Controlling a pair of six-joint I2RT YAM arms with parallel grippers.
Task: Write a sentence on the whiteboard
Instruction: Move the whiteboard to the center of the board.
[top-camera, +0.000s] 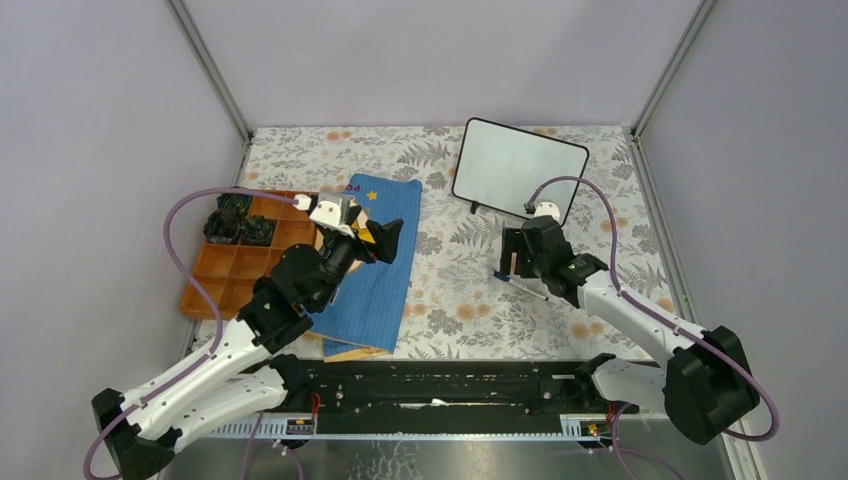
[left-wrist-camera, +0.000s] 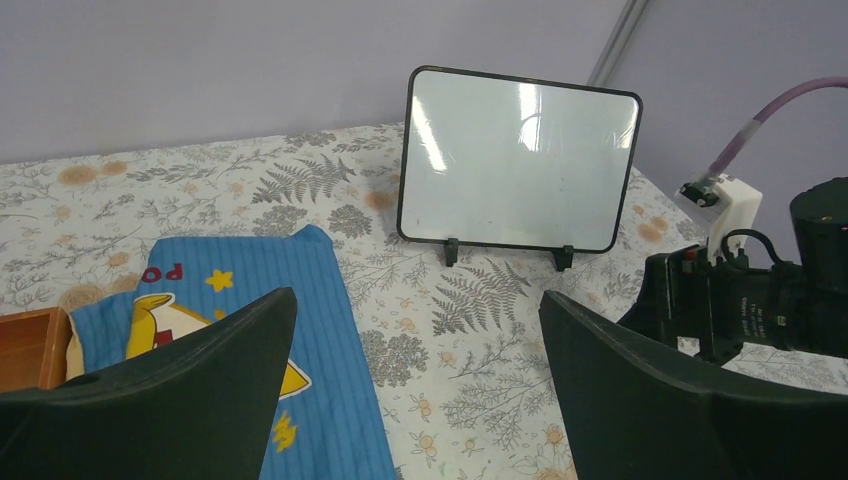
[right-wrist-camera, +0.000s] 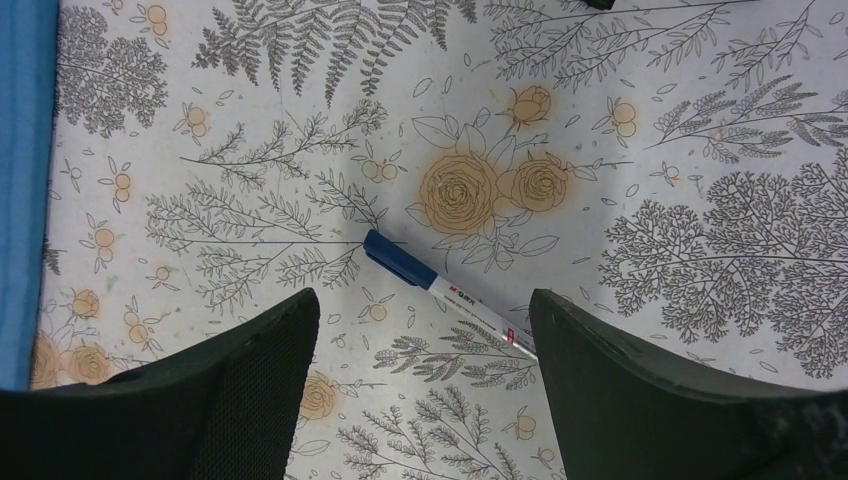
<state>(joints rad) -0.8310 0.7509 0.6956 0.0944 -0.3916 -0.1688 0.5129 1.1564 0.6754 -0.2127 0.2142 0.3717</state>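
Note:
The whiteboard (top-camera: 515, 168) stands upright on small black feet at the back right, and its face (left-wrist-camera: 520, 160) shows only reflections; no sentence is in view on it. A marker (right-wrist-camera: 445, 290) with a blue cap and white barrel lies slanted on the floral cloth, also seen from above as a thin marker (top-camera: 520, 287). My right gripper (right-wrist-camera: 422, 300) hovers open just above it, fingers either side, and the barrel's rear end runs behind the right finger. My left gripper (left-wrist-camera: 418, 300) is open and empty over the edge of the blue cloth book (left-wrist-camera: 300, 330), facing the board.
An orange compartment tray (top-camera: 235, 265) holding dark items (top-camera: 240, 225) sits at the left beside the blue book (top-camera: 375, 265). My right gripper's black wrist body (left-wrist-camera: 760, 300) and purple cable show at the right of the left wrist view. Grey walls enclose the table.

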